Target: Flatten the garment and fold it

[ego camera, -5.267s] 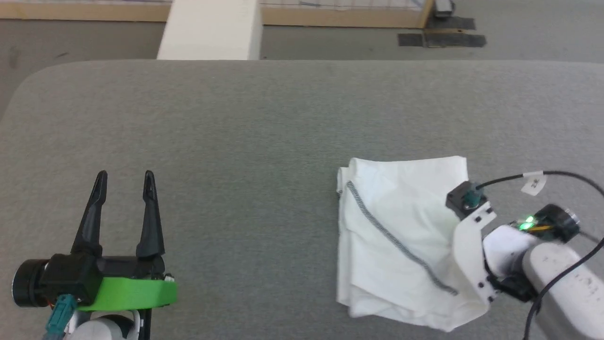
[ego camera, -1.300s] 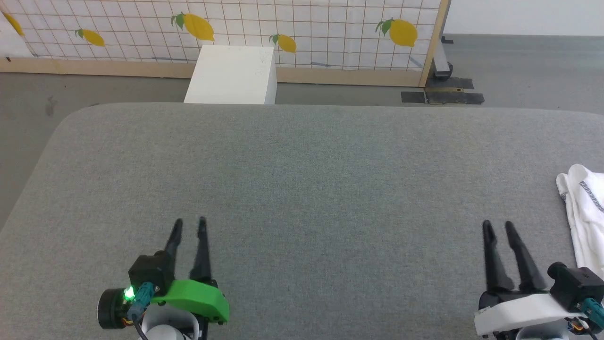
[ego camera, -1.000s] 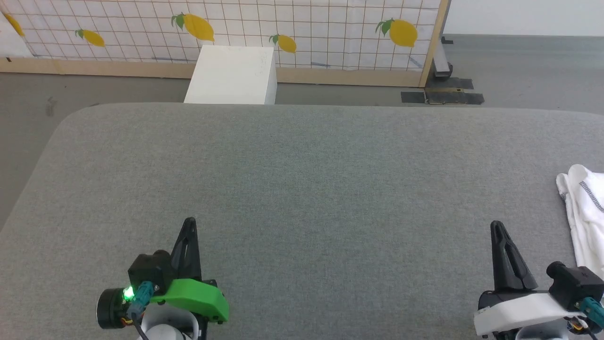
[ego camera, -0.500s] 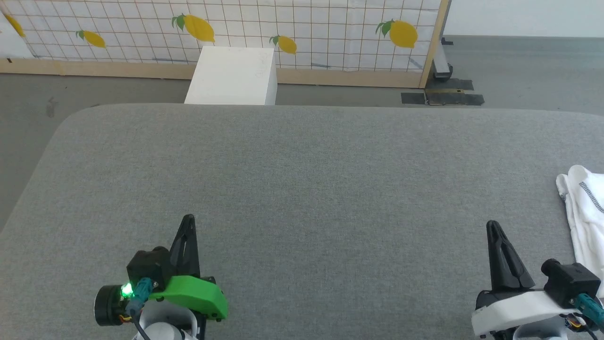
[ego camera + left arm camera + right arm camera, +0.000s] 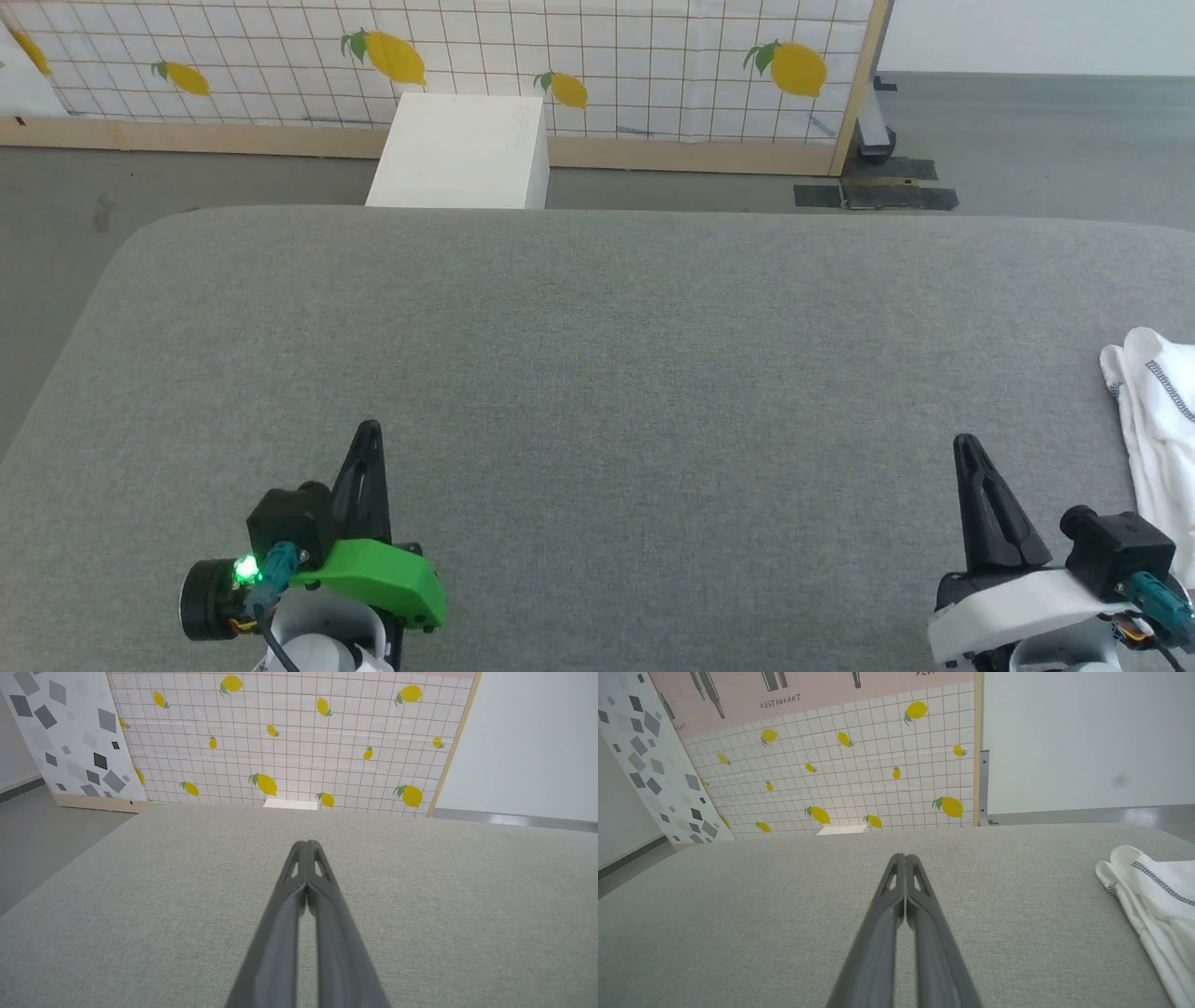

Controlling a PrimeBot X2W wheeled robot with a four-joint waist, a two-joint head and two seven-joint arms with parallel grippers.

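The white garment (image 5: 1162, 429) lies folded at the table's right edge, partly cut off by the head view; a dark zigzag seam crosses its top. It also shows in the right wrist view, garment (image 5: 1153, 896), to the right of my fingers. My right gripper (image 5: 963, 443) (image 5: 905, 858) is shut and empty, a short way left of the cloth and apart from it. Over bare table at the lower left, my left gripper (image 5: 369, 429) (image 5: 306, 844) is shut with nothing in it.
The grey fabric-covered table (image 5: 597, 355) spreads wide between the arms. Behind its far edge stands a white box (image 5: 459, 149) on the floor, against a lemon-patterned tiled panel (image 5: 560, 47). Dark tape patches (image 5: 878, 194) mark the floor at the back right.
Both grippers closed about a second ago and have stayed shut since. Both arms moved. The garment has moved to the table's right edge.
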